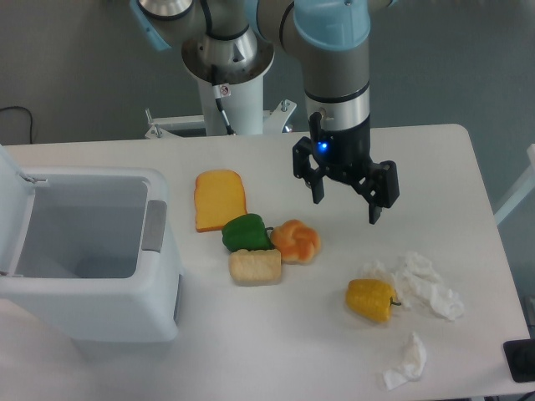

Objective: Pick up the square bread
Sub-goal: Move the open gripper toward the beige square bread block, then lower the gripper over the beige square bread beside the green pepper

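The square bread (256,266) is a small pale beige block lying on the white table (435,167), just below a green pepper (246,232) and left of a round orange knotted bun (296,241). My gripper (346,208) hangs above the table to the upper right of the bun, well apart from the square bread. Its two black fingers stand wide apart with nothing between them.
A flat orange toast slice (220,200) lies left of the gripper. A yellow pepper (372,299) and crumpled white tissues (425,284) sit at the front right, another tissue (408,362) nearer the edge. A white open bin (84,251) stands at the left.
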You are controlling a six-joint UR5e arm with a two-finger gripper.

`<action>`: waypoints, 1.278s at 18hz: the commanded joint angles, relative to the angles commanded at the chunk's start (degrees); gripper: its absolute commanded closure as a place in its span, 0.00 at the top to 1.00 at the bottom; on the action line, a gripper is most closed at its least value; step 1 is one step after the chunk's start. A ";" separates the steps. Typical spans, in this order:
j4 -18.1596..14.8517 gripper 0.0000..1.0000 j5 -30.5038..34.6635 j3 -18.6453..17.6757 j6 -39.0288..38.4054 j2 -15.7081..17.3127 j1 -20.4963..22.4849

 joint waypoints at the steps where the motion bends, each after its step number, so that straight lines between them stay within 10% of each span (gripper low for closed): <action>1: 0.00 1.00 0.00 0.09 0.26 0.00 -0.26; 23: 0.27 1.00 -4.31 -5.80 0.00 -2.46 -2.90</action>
